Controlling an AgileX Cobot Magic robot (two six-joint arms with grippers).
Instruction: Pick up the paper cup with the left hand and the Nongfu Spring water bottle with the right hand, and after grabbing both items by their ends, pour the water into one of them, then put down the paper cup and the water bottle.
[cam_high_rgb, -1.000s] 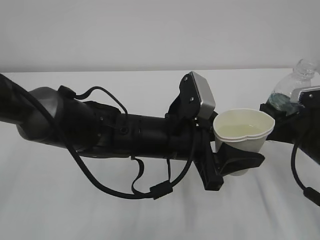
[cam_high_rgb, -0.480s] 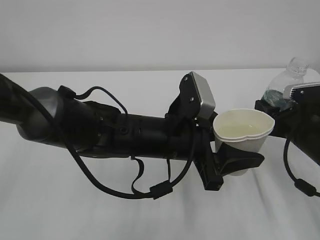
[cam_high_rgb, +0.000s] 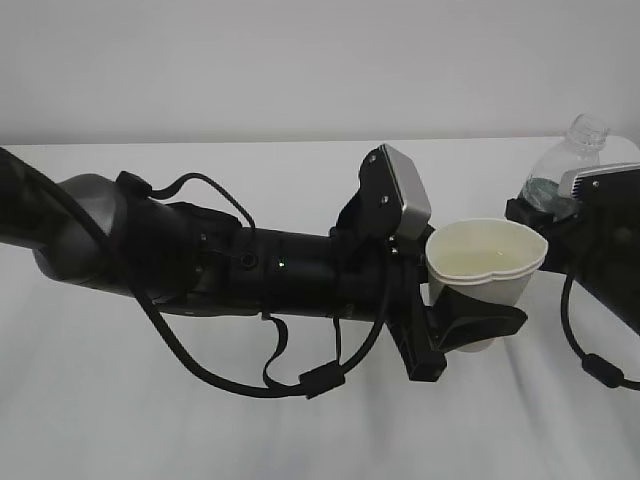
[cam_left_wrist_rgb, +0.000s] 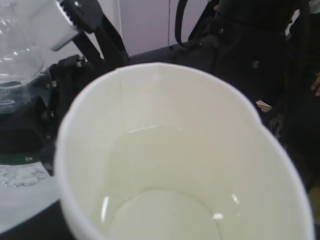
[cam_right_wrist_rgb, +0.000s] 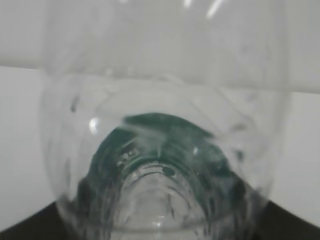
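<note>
Paper cup: the paper cup (cam_high_rgb: 487, 268) sits upright in mid-air above the worktop (cam_high_rgb: 300, 420), mouth up, rim pinched slightly out of round; a shallow pool of water (cam_left_wrist_rgb: 165, 215) shows at its bottom in the left wrist view.
Cup grip: the left hand (cam_high_rgb: 470, 325) has its black fingers closed round the cup's lower half, jaws standing about half wide with the cup between them.
Bottle: the Nongfu Spring water bottle (cam_high_rgb: 565, 170) is up and to the right of the cup, near it but apart, neck uppermost and leaning only a little, so its mouth points away from the cup.
Bottle grip: the right hand (cam_high_rgb: 545, 215) is clamped low on the bottle at about the green label band, jaws part-way apart on it; the fingers themselves are mostly hidden, so the exact hold is hard to read.
Bottle contents: in the right wrist view the body looks nearly empty, possibly a trace of liquid.
Key relation: both long axes run close to vertical; each thing hangs straight above bare worktop, cup left of bottle, a gap between.
Judgement: pouring looks done; set-down is what remains, each arm lowering its own item.
Risk: the squeezed cup could slop or tip if released before its base is flat.
</note>
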